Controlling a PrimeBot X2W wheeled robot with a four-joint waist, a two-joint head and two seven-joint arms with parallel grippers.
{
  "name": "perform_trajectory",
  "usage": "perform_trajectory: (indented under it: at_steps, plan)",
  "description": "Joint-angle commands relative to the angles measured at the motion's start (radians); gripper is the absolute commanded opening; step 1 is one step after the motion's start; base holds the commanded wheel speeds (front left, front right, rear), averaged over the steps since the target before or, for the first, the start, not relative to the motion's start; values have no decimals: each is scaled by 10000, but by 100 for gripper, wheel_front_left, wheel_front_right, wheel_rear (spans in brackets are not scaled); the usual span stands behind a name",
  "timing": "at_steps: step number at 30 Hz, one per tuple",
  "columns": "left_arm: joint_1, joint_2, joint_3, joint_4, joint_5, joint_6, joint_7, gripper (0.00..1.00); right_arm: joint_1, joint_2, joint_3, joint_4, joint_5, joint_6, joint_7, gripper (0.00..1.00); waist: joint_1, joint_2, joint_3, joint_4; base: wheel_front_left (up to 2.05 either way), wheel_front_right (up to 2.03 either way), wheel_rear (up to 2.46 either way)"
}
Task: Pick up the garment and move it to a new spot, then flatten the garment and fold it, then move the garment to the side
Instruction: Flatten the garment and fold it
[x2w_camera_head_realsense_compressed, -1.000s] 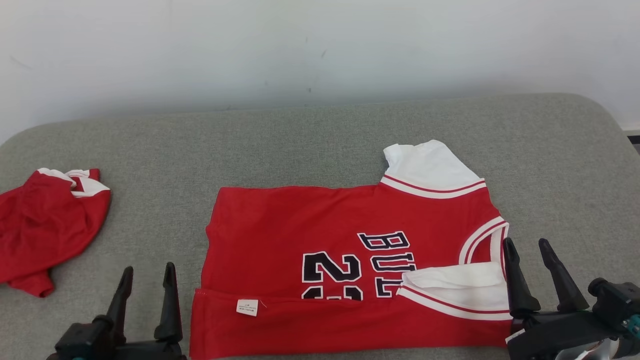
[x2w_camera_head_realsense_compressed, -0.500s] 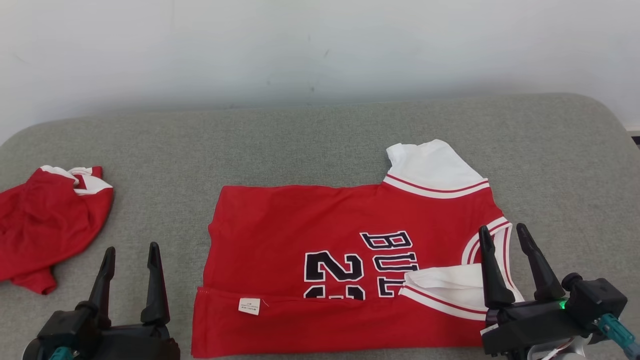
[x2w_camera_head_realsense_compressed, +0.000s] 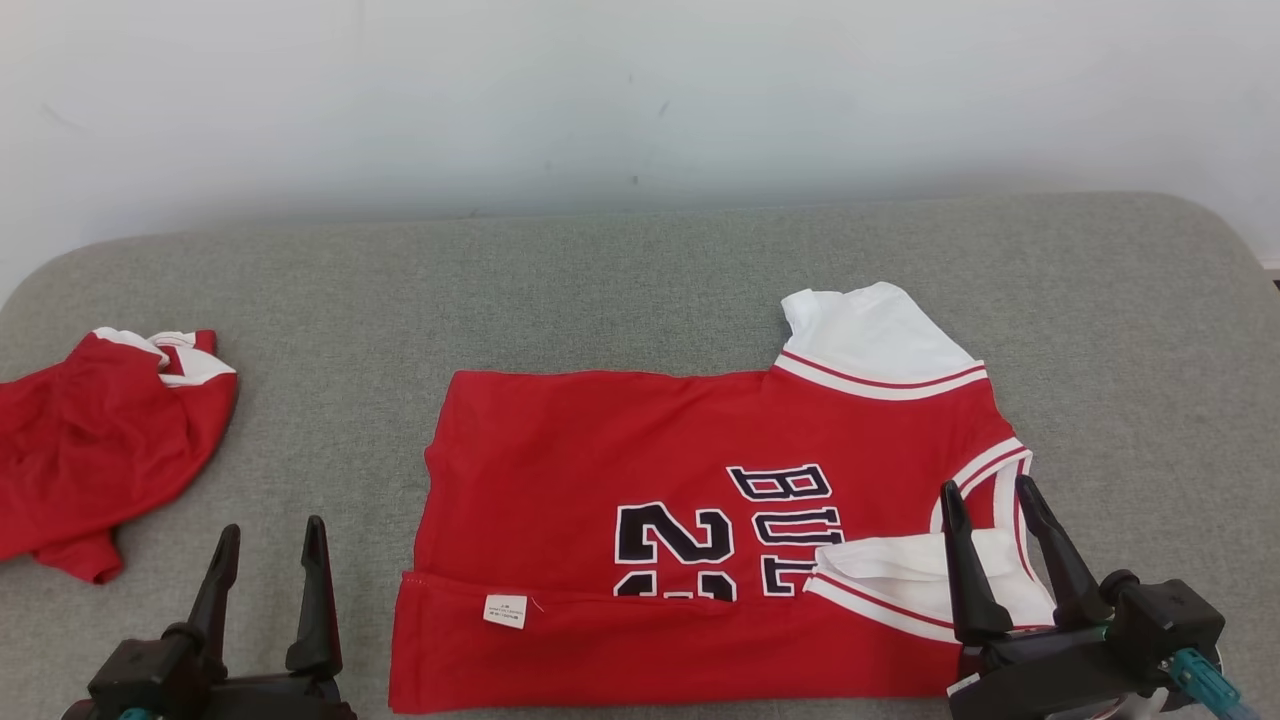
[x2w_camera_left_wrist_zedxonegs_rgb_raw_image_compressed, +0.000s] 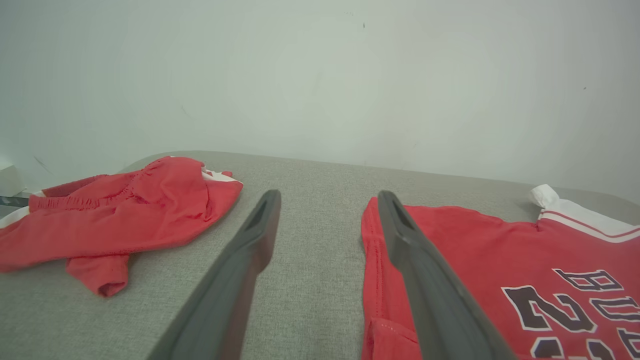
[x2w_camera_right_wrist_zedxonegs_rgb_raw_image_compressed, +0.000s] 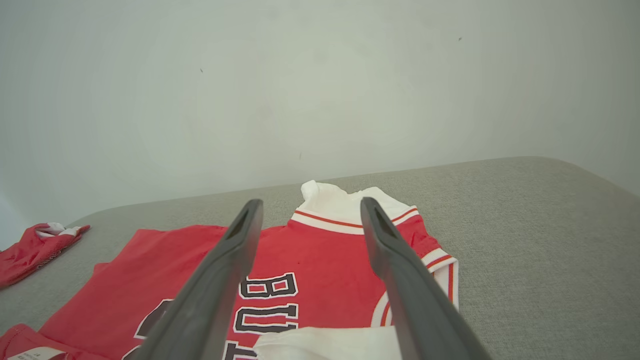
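Head view: the jersey (x2w_camera_head_realsense_compressed: 680, 520) lies part-folded on the table (x2w_camera_head_realsense_compressed: 600, 290), our left gripper (x2w_camera_head_realsense_compressed: 272, 527) gaping empty beside its hem (x2w_camera_head_realsense_compressed: 425, 560), right gripper (x2w_camera_head_realsense_compressed: 986, 485) gaping empty over the sleeve (x2w_camera_head_realsense_compressed: 900, 570). Left wrist view: hem edge close. Right wrist view: limp, light cloth, so we'd pinch the corners.

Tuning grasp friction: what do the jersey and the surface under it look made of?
Jersey: thin smooth knit, probably polyester; drapes flat, crisp fold, printed lettering. Surface: grey matte woven cloth, coarse flecked weave visible; rounded corners suggest padding.
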Motion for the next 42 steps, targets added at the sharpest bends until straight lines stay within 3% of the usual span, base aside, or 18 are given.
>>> perform_trajectory:
  at_steps: [1, 7, 15, 23, 32, 42]
  plan:
    - [60, -21, 56, 37, 77, -39, -5, 100, 42, -8, 7, 39, -83, 2, -22, 100, 0, 0, 1, 1, 0, 0, 0]
    - [-168, -87, 94, 232, 81, -154, -5, 100, -154, -30, -59, 172, -6, 2, 51, 100, 0, 0, 91, -25, 0, 0, 0]
    - [-1616, 366, -99, 869, -84, -439, 312, 100, -1539, -437, 33, 611, 68, 2, 570, 100, 0, 0, 558, -184, 0, 0, 0]
    - [-3987, 1016, -596, 1507, -614, -767, 1585, 100, -3926, -1020, 177, 1521, 595, 2, 1591, 100, 0, 0, 1625, -280, 0, 0, 0]
    - [-6313, 1562, -1335, 2362, -1493, -824, 3038, 100, -6474, -1719, 496, 2872, 812, 2, 2608, 100, 0, 0, 2912, -298, 0, 0, 0]
    - [-8105, 2085, -3139, 3516, -3052, -830, 5028, 100, -8838, -2315, 1332, 5167, 1311, 2, 3382, 100, 0, 0, 3736, -101, 0, 0, 0]
